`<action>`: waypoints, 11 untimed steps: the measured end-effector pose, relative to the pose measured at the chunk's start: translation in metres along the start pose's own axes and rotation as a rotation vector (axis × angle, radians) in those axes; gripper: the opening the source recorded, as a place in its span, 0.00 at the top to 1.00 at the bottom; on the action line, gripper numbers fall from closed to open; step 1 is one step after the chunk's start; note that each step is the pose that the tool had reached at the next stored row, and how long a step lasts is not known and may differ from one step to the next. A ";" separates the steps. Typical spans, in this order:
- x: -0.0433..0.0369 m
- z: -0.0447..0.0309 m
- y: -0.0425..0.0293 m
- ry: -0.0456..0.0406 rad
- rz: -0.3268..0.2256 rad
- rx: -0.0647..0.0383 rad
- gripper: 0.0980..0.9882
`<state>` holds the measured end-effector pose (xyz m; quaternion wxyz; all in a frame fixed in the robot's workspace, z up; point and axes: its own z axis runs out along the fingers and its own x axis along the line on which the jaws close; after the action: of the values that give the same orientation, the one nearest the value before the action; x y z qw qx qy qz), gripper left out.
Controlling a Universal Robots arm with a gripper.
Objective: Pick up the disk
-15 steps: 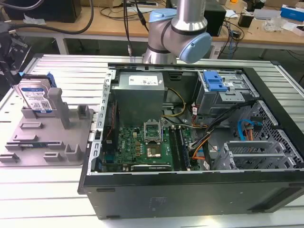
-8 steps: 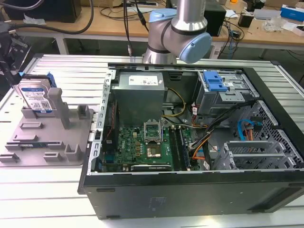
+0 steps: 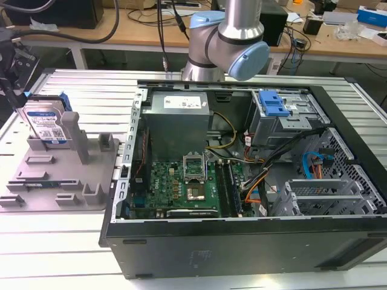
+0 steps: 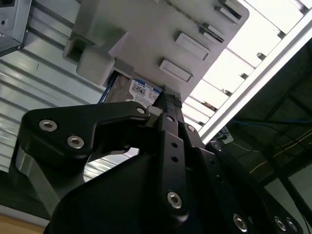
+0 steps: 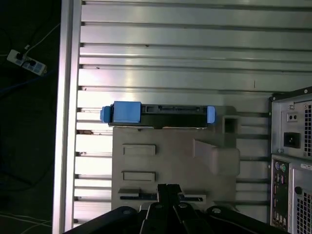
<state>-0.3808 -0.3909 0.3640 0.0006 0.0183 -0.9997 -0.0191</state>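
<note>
One worry: I am seeing the gripper with fingers pressed together, empty, over the grey holder tray where the disk is standing on edge, so descending unopened risks jabbing its rim.

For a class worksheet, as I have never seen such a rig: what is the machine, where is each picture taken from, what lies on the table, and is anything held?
The machine is a jointed robot arm; the black part in both wrist views is its hand. The exterior view comes from a camera standing off the arm; the wrist views come from two cameras riding near the hand. On the ribbed metal table lie an open computer case and a grey tray. The disk stands on edge in the tray. The hand is shut, holds nothing and hangs above the tray, not touching the disk.
</note>
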 end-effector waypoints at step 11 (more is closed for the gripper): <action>-0.0001 0.0015 -0.0001 0.0147 -0.387 0.000 0.99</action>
<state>-0.3807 -0.3909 0.3625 0.0042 0.2101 -0.9775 -0.0186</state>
